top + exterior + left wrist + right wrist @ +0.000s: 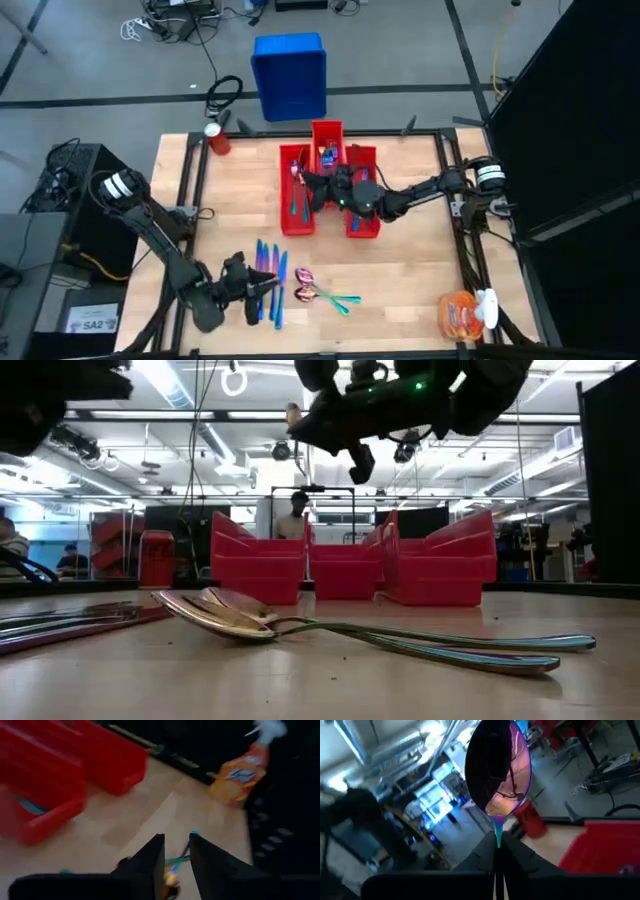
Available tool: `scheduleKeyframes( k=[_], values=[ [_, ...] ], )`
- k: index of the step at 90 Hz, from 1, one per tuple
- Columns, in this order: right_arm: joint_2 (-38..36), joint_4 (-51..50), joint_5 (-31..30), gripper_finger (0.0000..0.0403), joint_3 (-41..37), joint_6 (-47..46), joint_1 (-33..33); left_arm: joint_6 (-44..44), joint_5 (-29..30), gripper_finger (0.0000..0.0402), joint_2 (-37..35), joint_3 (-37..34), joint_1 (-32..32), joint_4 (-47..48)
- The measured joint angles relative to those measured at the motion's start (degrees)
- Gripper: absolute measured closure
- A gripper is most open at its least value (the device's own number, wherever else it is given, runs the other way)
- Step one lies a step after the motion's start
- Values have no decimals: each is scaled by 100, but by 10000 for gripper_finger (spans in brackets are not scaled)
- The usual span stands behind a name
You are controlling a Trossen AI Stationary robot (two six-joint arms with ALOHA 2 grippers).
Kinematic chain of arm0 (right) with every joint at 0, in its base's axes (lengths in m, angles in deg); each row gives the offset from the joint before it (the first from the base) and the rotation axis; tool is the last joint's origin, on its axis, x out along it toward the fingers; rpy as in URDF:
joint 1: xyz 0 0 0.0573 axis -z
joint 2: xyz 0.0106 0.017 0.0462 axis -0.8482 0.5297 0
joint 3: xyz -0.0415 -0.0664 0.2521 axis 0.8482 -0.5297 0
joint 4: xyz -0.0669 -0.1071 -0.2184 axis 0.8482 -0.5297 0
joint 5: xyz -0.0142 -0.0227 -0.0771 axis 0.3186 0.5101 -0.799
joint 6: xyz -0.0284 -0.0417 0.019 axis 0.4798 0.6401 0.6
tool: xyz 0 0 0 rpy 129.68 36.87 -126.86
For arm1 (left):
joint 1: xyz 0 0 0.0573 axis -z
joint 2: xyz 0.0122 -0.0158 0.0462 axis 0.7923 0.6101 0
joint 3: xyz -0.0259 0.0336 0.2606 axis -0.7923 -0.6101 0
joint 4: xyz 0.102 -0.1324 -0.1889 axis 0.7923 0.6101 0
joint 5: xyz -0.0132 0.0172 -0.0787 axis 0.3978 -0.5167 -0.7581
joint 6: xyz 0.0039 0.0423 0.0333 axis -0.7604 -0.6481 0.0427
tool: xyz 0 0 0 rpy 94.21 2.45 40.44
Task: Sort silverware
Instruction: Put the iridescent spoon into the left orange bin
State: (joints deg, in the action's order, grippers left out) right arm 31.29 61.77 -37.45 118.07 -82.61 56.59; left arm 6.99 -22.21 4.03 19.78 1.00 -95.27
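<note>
Several slim iridescent knives [268, 285] lie side by side near the table's front. Two spoons [308, 294] lie just right of them, also close in the low view [240, 615]. My left gripper [262, 288] hovers over the knives, its fingers [150, 860] a narrow gap apart with nothing seen between them. My right gripper [312, 185] is above three red bins [362, 225], shut on a pink-purple spoon [497, 767]. More silverware lies in the left bin [298, 200] and the middle bin [327, 155]. My right gripper pinches the spoon at its neck [498, 837], just below the bowl, between the two fingers. The bowl sticks out past the fingertips and the handle is hidden between them. The fingers reach in from the table's right, and the spoon is lifted clear above the bins.
A blue crate [290, 75] stands on the floor beyond the far edge. A red can [217, 140] is at the far left corner. An orange spray bottle [465, 312] lies at the near right corner. Bare wood stretches between the bins and the loose silverware.
</note>
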Motion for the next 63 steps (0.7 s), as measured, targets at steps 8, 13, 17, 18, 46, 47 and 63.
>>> scheduleKeyframes(
  k=[8, 13, 17, 18, 46, 47, 63],
  values=[
    [-2, -521, 20, 403, 129, -327, 174, -1093, -342, 337, -31, -463, -185, -1737],
    [-2, -870, 19, 403, 178, -480, 250, -1585, -416, 340, -29, -657, -298, -2524],
    [-2, -1001, 12, 403, 191, -555, 291, -1834, -416, 341, -31, -763, -374, -2943],
    [-2, -1026, 10, 403, 195, -570, 300, -1883, -415, 341, -31, -784, -393, -3026],
    [261, -1174, 32, 403, 208, -1334, 520, -2206, -431, 341, -29, -875, -808, -3385],
    [306, -1160, 28, 403, 211, -1405, 523, -2209, -429, 341, -29, -875, -817, -3389],
    [1281, -485, 79, 403, 536, -1762, 538, -2165, -776, 341, -25, -870, -915, -3375]
  ],
)
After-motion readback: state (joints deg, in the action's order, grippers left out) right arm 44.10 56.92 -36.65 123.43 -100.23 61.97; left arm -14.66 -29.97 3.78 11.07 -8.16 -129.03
